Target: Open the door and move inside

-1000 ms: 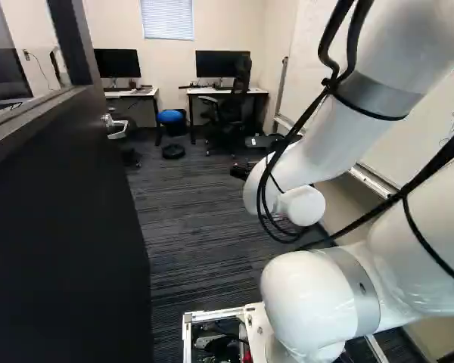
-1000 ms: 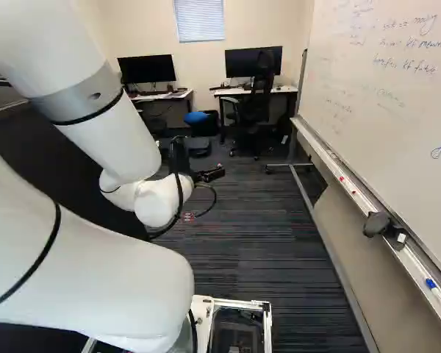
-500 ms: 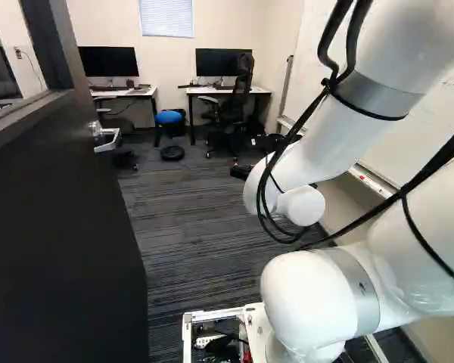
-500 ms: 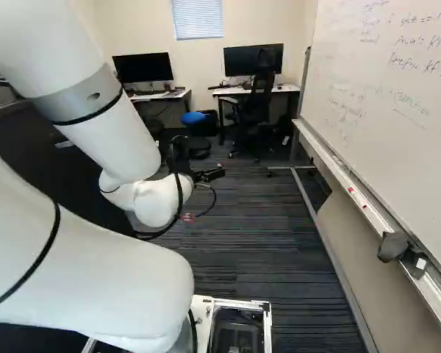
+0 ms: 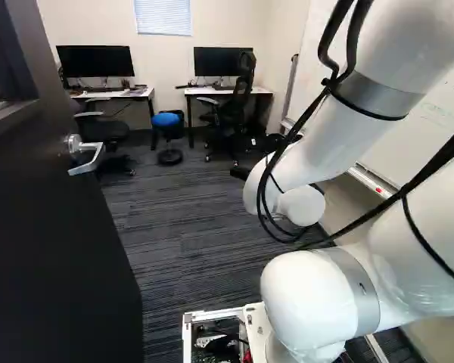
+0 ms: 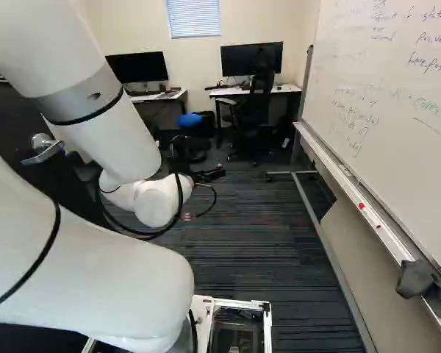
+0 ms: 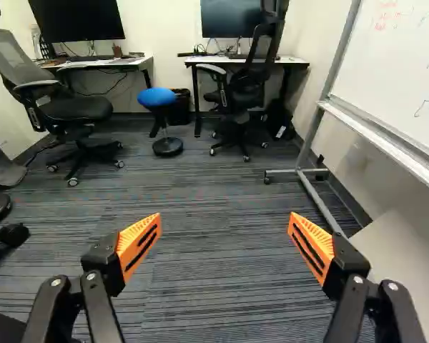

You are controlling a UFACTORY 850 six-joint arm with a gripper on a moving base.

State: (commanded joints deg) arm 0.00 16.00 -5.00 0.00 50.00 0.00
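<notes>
At the left of the left base view, the door [image 5: 53, 249] stands open into the room, its lever handle [image 5: 87, 155] close to the free upright edge and untouched. The opening part looks done, so the step in hand should be driving in. That edge is what to watch on this side: go slowly, keep the base frame [image 5: 212, 314] parallel to the door's face, and don't swing the tail left until the whole base is past it.

Beyond the door, an office chair [image 7: 75, 108] sits at the front edge of the left desk [image 5: 113, 94]. Next comes the blue stool [image 5: 166, 119], then the right desk [image 5: 253, 91] with a black chair [image 5: 238, 102] at its front. Carpet [image 7: 207, 250] lies ahead of the gripper [image 7: 225, 221], whose fingers are spread wide with nothing pinched between the orange pads [image 7: 139, 244]. Best to hold the arm [image 5: 318, 144] tucked as it is and stop well short of the stool.

On the right, the whiteboard's ledge [image 6: 375, 220] runs along its lower edge, a dark cloth [image 6: 415, 279] near the closer end. Steering too far from the door could catch the arm there, or a wheel on the stand's foot [image 7: 318, 196].
</notes>
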